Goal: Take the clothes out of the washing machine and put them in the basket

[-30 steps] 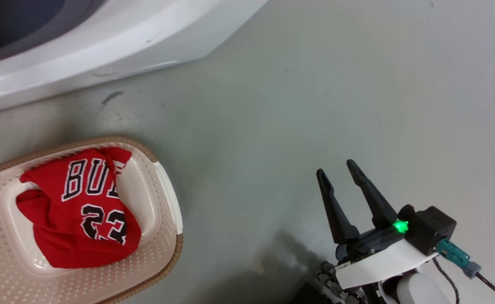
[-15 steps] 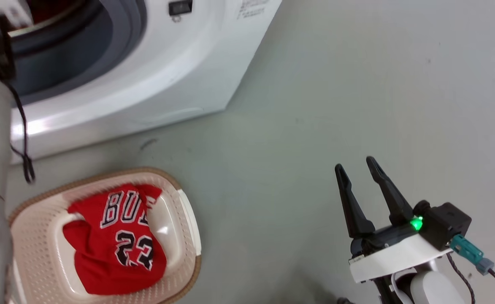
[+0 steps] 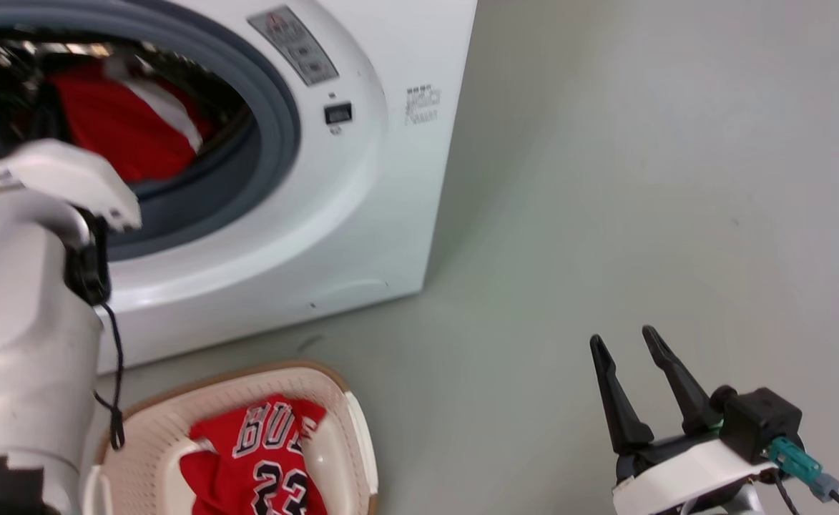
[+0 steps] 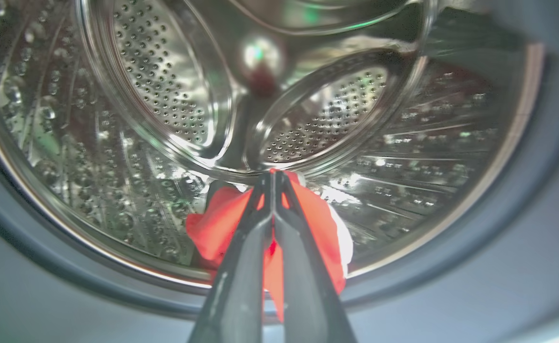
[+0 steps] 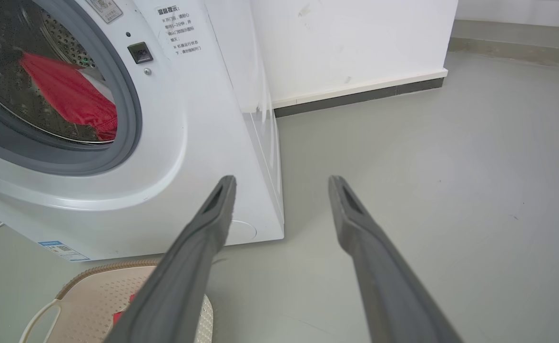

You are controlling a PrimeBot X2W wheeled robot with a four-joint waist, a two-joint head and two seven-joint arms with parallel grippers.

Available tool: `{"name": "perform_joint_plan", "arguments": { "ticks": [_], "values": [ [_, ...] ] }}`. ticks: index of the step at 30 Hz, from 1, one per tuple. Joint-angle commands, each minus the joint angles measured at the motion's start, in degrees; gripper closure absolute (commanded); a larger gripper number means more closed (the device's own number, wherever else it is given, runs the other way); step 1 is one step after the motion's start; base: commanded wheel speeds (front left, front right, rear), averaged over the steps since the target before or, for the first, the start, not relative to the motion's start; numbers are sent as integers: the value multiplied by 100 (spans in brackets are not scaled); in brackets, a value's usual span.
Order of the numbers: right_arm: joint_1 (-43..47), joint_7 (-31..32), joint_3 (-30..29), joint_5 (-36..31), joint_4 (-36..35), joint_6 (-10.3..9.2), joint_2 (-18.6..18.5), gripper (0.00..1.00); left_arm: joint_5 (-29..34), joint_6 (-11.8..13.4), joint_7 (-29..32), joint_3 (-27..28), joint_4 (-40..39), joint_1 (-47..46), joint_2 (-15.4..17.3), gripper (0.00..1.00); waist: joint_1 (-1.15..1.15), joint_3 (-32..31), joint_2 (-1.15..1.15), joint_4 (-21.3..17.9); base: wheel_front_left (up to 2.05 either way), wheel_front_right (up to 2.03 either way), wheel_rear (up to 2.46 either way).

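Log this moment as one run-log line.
left gripper: shut on red garment inside washing machine drum | right gripper: open, over floor | Bulls jersey: in basket

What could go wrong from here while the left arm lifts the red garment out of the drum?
1. The left gripper is shut on what looks like just a fold of the red garment; the rest hangs loose and may slip free.
2. That hanging cloth could drag or catch on the grey gasket.
3. The basket sits low and already holds a jersey, so a drop might miss.
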Motion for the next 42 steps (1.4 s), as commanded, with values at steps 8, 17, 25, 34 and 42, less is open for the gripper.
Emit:
{"name": "perform_joint_plan", "arguments": {
  "ticks": [8,17,25,34,42],
  "values": [
    [468,249,-182,-172,-246,-3,0,0,195,-241,-36,235,-854,1098,-215,100,1,-1125,0,467,0,0,0],
    [789,421,-303,-211,-501,-3,0,0,451,-343,-31,312,-2071,1897,-437,100,1,-1583,0,745,0,0,0],
    [975,508,-400,-225,-644,-2,0,0,544,-271,48,214,-3619,2755,-501,100,1,-1800,0,960,0,0,0],
    [1058,543,-431,-252,-713,-2,1,0,563,112,715,147,-5642,4076,-453,100,1,-1801,0,1154,0,0,0],
    [923,554,-384,-271,-757,-2,1,0,410,479,904,25,-5977,5324,-785,100,1,-1470,0,1228,0,0,0]
  ]
}}
